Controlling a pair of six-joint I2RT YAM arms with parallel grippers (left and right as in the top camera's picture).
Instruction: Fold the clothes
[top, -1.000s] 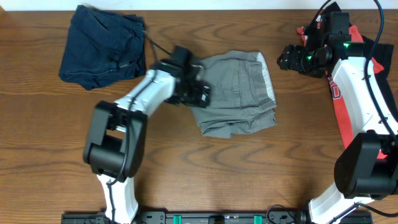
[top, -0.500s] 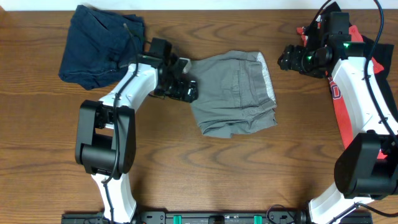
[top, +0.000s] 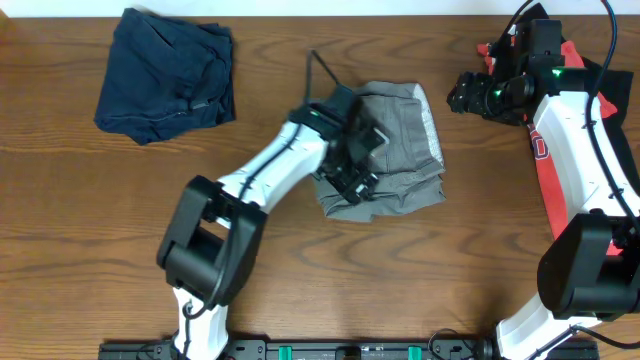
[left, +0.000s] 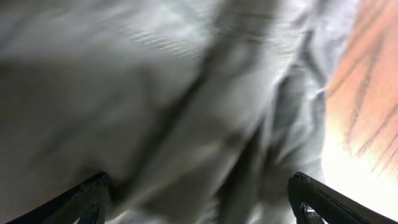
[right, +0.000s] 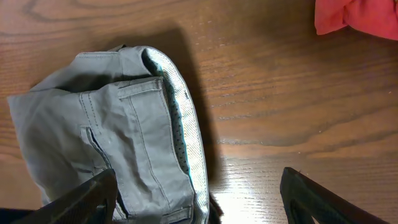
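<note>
Overhead, we are seeing grey-khaki shorts (top: 400, 150) lying loosely folded, our left gripper (top: 355, 165) hovering over their left half; dark navy shorts (top: 165, 75) are sitting bundled to their left, a red T-shirt (top: 547, 150) apparently waiting to their right. Left wrist: fingers (left: 90, 196) are standing wide apart above the blurred shorts. Right wrist: right gripper (right: 199, 199) is hanging spread, empty.

In the overhead view the folded shorts (top: 405, 150) lie on the bench (top: 80, 230) just right of frame centre, with the waistband on their right side. The left hand (top: 352, 165) is over their left part. The other shorts (top: 165, 75) lie in the upper left, well apart. The T-shirt (top: 541, 180) lies along the right edge, partly under the right arm. The right hand (top: 470, 97) is up and to the right of the folded shorts. In the right wrist view the folded shorts take the lower left and the T-shirt the upper right corner.
</note>
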